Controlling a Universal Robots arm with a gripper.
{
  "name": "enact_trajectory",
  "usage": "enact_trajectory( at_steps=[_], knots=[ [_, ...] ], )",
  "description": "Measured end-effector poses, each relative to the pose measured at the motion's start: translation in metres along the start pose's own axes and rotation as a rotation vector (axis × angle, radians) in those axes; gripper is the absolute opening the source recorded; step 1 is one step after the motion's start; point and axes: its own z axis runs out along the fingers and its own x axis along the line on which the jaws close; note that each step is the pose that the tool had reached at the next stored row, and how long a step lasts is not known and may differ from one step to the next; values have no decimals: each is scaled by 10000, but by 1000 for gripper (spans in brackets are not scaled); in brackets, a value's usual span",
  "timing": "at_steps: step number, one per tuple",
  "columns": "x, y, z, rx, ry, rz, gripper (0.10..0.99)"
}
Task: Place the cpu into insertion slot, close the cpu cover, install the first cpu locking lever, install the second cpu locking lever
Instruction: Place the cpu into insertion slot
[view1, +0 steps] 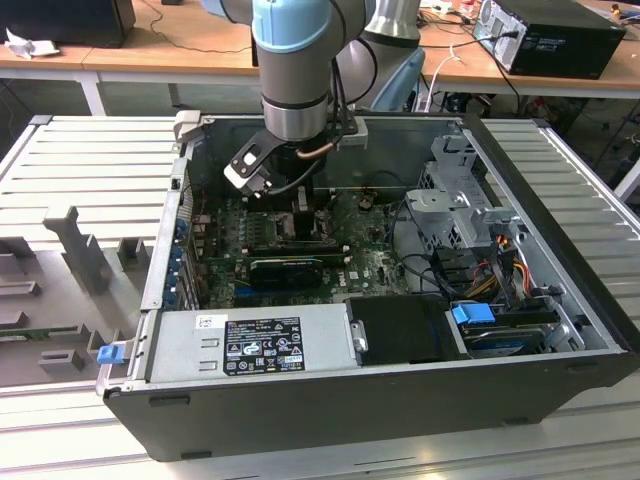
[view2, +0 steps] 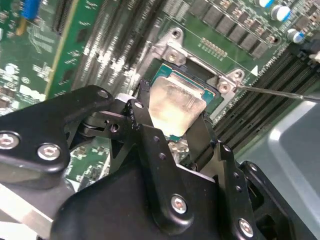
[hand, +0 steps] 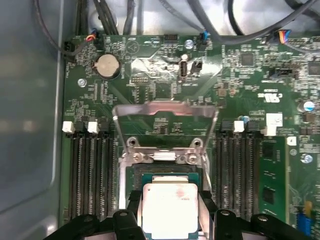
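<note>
Found the tool (view2: 174, 119) clenched on the cpu (hand: 170, 209) just above the insertion slot (view2: 172, 52), upper centre of the exterior view, with cpu cover (hand: 165, 111) standing open. Appears tilted in the second wrist view. Risks crooked seating and bent contacts if released misaligned.

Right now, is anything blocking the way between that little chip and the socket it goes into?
Nothing visible does. The gripper holds the cpu right over the insertion slot. The cpu cover stands swung up beyond the slot, not across it.
</note>
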Motion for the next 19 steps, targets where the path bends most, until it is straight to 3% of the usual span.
enact_trajectory(
  at_steps=[6, 14, 16, 19],
  knots=[
    [34, 39, 33, 97, -10, 149, 533],
    [34, 49, 57, 102, -10, 150, 533],
    [34, 51, 57, 105, -13, 152, 608],
    [34, 52, 54, 104, -12, 151, 608]
  ],
)
